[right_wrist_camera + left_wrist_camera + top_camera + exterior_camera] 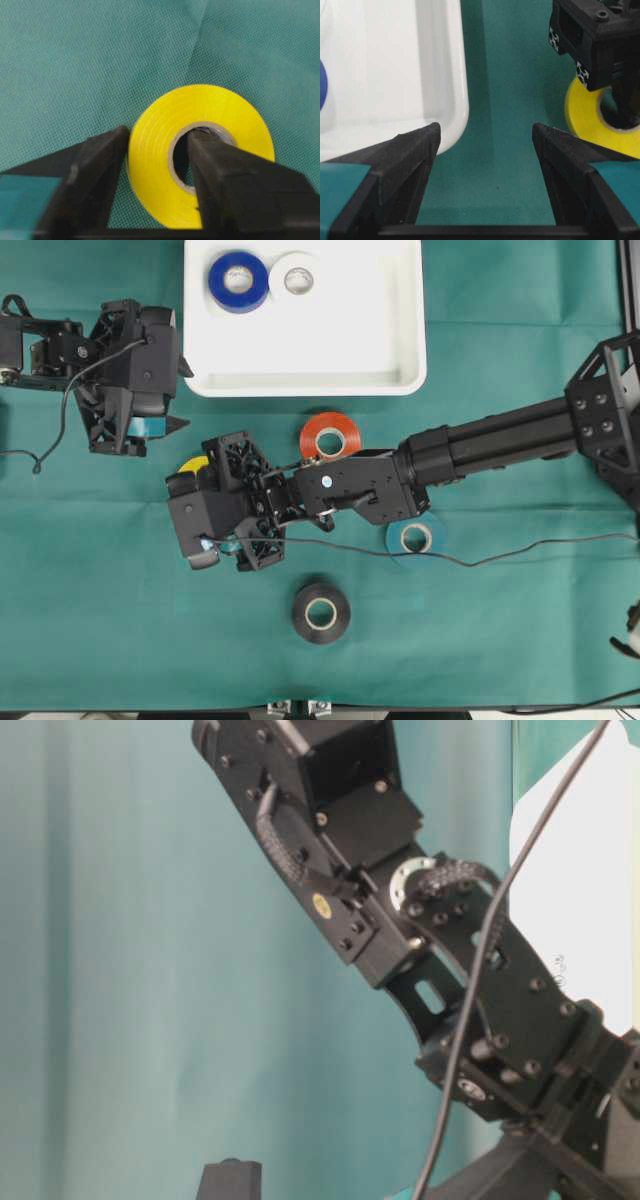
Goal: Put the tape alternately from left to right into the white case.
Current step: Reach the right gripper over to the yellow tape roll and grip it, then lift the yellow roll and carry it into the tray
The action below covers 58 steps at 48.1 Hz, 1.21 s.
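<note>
Because one finger sits inside the core of the yellow roll and one outside, the right hand pinches its wall to lift it, while the left hand waits spread.

Blue roll and white roll in white case, yellow roll, red roll, teal roll, black roll flat on cloth

We see matte black plastic arms, silver screws, thin black cable, perhaps teal-taped finger pads.
</note>
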Each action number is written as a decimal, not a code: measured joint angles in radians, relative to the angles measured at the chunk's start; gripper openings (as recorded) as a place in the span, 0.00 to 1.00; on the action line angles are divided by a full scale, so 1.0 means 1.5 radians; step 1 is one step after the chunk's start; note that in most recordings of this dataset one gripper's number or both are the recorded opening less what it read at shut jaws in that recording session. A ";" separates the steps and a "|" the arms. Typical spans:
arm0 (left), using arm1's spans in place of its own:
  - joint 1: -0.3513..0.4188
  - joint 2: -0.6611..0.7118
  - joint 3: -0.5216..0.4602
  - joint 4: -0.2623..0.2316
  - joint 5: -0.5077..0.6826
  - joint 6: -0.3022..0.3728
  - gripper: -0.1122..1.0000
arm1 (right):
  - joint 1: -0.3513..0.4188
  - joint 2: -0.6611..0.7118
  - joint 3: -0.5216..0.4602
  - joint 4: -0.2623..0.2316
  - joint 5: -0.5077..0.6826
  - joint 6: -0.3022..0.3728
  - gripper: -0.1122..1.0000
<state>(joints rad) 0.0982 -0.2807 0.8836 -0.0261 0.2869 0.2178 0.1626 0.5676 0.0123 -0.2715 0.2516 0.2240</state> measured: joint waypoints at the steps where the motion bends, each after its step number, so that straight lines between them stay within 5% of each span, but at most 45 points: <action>1: 0.001 0.001 0.000 0.000 0.000 0.000 0.94 | 0.000 0.000 0.000 -0.002 0.000 0.000 0.48; 4: 0.000 0.000 0.001 0.000 0.000 0.000 0.94 | 0.000 0.000 0.000 -0.010 -0.001 0.000 0.37; 26: 0.000 0.000 0.002 0.000 0.000 0.000 0.94 | 0.001 -0.021 0.021 -0.013 0.016 0.003 0.37; 58: 0.001 0.000 0.002 0.000 0.000 -0.001 0.94 | 0.010 -0.174 0.132 -0.014 0.029 0.008 0.37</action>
<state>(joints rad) 0.0997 -0.2807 0.8866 -0.0261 0.2869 0.2163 0.1779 0.3068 0.2102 -0.2930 0.2945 0.2362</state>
